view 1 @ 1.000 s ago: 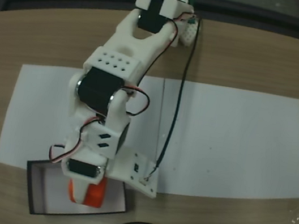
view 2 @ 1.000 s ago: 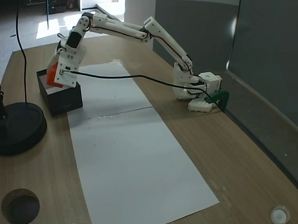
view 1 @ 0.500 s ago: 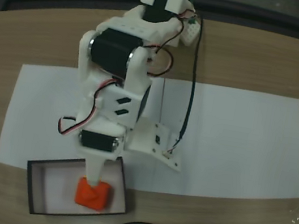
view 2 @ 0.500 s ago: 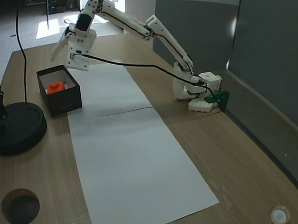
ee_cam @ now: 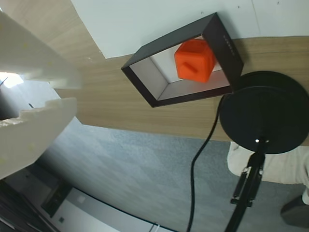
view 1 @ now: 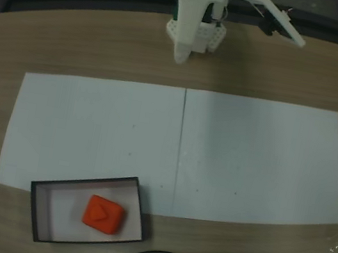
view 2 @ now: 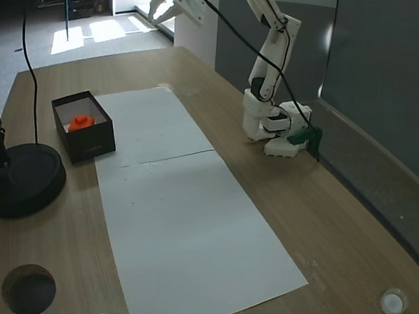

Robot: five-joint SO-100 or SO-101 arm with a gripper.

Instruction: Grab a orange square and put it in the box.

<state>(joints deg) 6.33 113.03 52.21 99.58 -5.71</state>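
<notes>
The orange square (view 1: 104,214) looks light and rigid — pinch two flat opposite faces. It's in the box (view 1: 37,205); gripper (view 2: 163,3) released.

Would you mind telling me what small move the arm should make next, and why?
Probably just settle the arm at rest: the orange square already lies inside the box, and the hand is raised well clear of it, open and empty.

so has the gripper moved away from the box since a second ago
Yes. The gripper was down in the box; it is now raised and pulled back toward the arm's base, far from the box, leaving the orange square inside.
</notes>
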